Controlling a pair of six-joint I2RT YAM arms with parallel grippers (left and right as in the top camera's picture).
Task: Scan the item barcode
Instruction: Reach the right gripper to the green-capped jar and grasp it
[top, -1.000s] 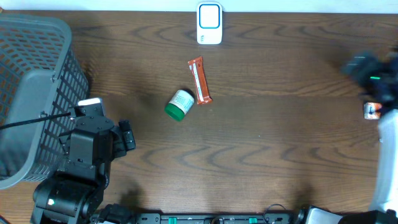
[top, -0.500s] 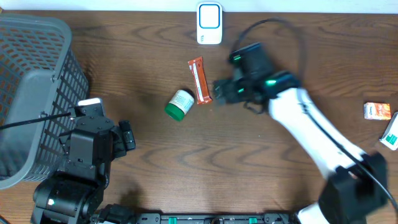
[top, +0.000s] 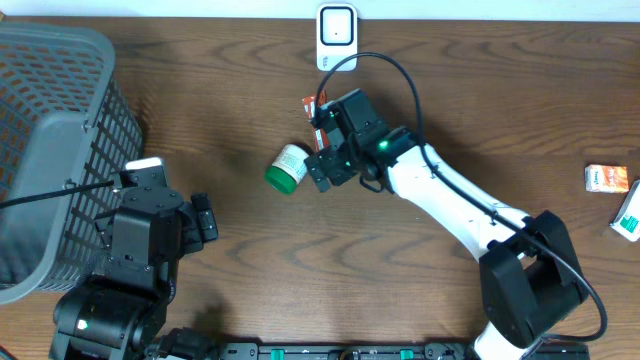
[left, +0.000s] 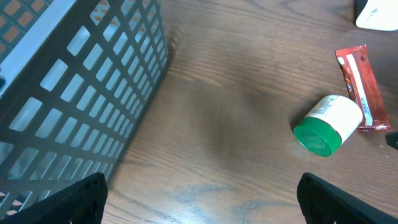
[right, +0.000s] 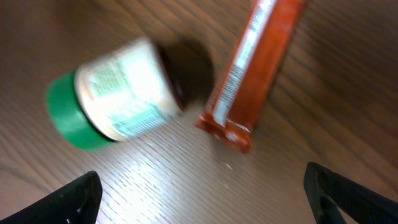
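While right hand (right: 202, 196) hangs wide over orange foil-wrapped bar (right: 255, 68), green-capped white bottle (right: 118, 102) lies close at 9 o'clock; closing could roll it.

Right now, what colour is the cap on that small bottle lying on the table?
Green; the bottle has a white body. The left wrist view shows it best.
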